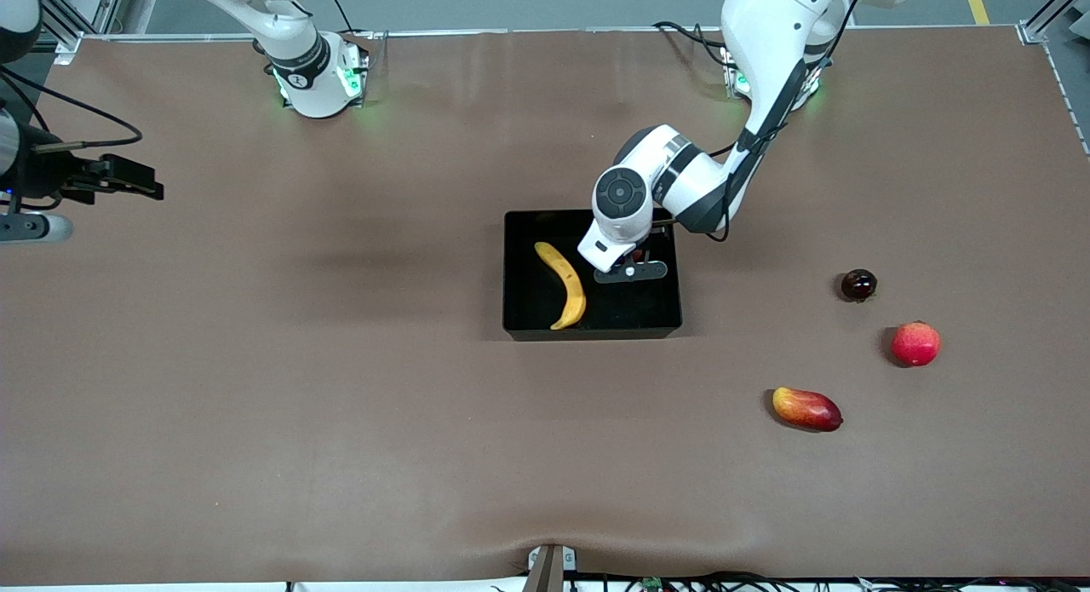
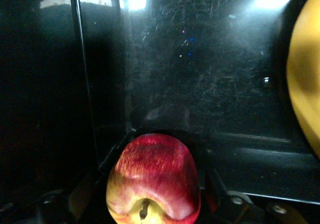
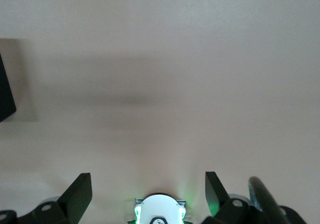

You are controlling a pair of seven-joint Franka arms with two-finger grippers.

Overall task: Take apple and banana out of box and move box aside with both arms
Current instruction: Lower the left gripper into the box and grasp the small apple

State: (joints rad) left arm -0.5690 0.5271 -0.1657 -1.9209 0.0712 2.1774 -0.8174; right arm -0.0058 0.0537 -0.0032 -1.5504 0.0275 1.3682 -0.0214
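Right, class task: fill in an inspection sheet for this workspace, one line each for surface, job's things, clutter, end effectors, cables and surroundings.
Surface: brown table, slight ripple at the edge nearest the front camera.
Job's things: black bin mid-table; banana lies in it; red-yellow apple inside the bin.
Clutter: mango, red round fruit and small dark fruit on the table toward the left arm's end.
End effectors: left end effector inside the bin, closing on the apple; right end effector open, waiting over bare table at the right arm's end.
Cables: black cables at both arm bases and along the left arm.
Surroundings: grey floor past the table; metal frames and a yellow floor stripe also seen.
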